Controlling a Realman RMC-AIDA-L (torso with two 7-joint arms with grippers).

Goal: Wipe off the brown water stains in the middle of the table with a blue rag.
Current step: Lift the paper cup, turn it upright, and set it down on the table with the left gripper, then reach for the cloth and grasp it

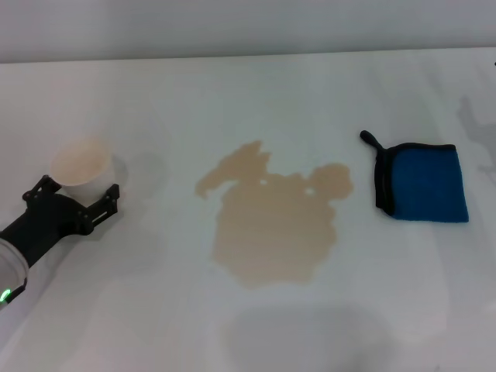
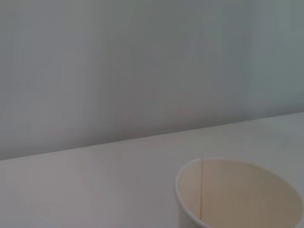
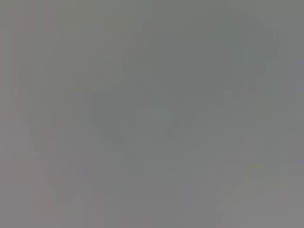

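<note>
The brown water stains (image 1: 271, 225) spread as a wide tan puddle with lobed edges across the middle of the white table (image 1: 155, 310). To their right the blue rag (image 1: 424, 183) lies flat and folded, its black trim and loop on the side facing the stains. Nothing touches either of them. My left gripper (image 1: 80, 187) is at the far left, well away from both, open, with a white paper cup (image 1: 80, 163) standing upright between its fingers. The left wrist view shows that cup's rim (image 2: 237, 190) close up. My right gripper is out of view; the right wrist view is plain grey.
The table's far edge (image 1: 248, 54) meets a pale wall. Grey shadows lie on the table near the front middle (image 1: 302, 333) and at the far right edge (image 1: 477, 124).
</note>
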